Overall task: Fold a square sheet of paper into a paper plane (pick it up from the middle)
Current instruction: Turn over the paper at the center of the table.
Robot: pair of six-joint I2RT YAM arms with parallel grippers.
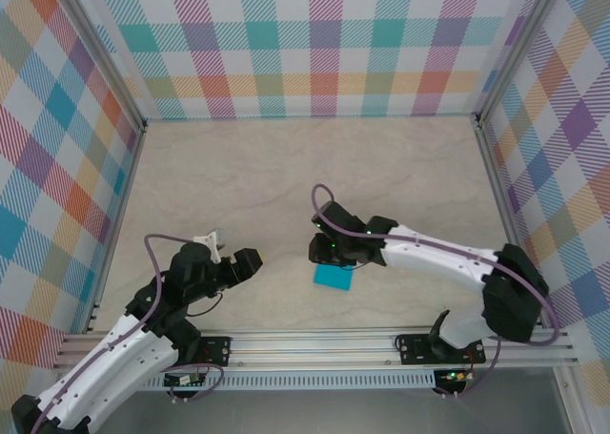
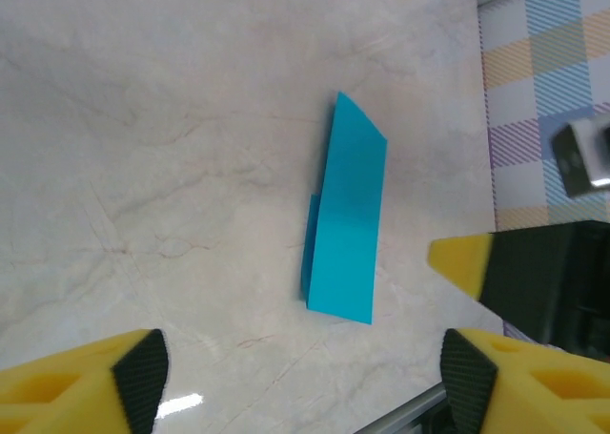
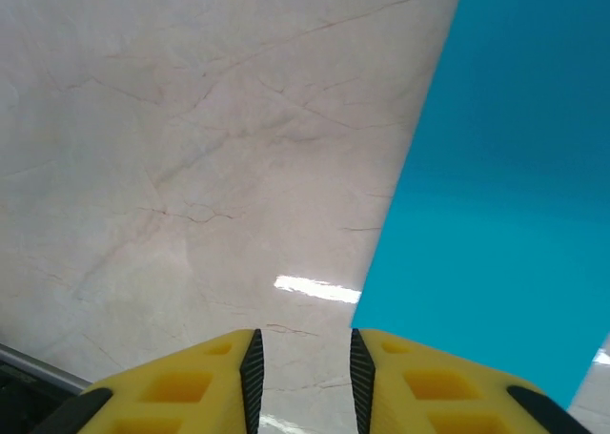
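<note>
Top external view:
- The sheet of paper [image 1: 335, 279] lies on the pale marbled table [image 1: 286, 167], a little right of centre and low in the frame. It is teal and already folded.
- Its upper edge is hidden under the head of the right gripper [image 1: 330, 260].
- The right arm reaches in from the lower right corner.
- The left gripper [image 1: 250, 262] sits to the left of the paper, apart from it, with bare table between.
- A metal rail [image 1: 315, 343] runs along the bottom of the frame. Plaid walls [image 1: 315, 43] close the other three sides.

Left wrist view:
- The left gripper [image 2: 300, 372] has its yellow fingers [image 2: 86, 382] at the two lower corners. They are spread wide, with nothing between them.
- The paper [image 2: 348, 215] lies at centre frame as a long narrow strip. A second layer shows along its left edge, and its upper end is cut at a slant. It is bent, with part standing up off the table, clear of the left fingers.
- A yellow fingertip [image 2: 459, 260] of the right gripper comes in from the right edge. It is just beside the lower right of the strip. It does not touch.

Right wrist view:
- The right gripper [image 3: 303, 362] has its two fingers [image 3: 181, 386] at the bottom edge. They stand slightly apart, and table shows through the narrow gap. They clamp nothing.
- The paper [image 3: 505, 186] covers the right side of the frame. Its lower corner runs down behind the right-hand finger.
</note>
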